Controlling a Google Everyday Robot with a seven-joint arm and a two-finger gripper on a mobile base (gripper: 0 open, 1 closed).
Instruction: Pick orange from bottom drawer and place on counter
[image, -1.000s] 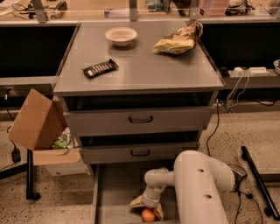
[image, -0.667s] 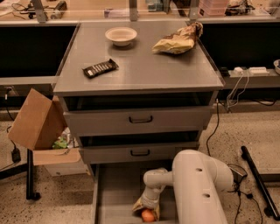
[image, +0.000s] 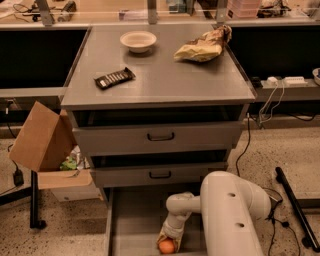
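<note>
Grey drawer (image: 134, 229) holds the orange (image: 167, 246), with the tool (image: 168, 240) right on it; whether it grips, I cannot tell. Squeeze gently, then lift straight up.

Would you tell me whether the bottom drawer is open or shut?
Open: the bottom drawer is pulled out, the orange on its floor, the gripper just above it.

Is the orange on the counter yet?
No: the orange sits in the bottom drawer, at the end effector, not on the counter.
</note>
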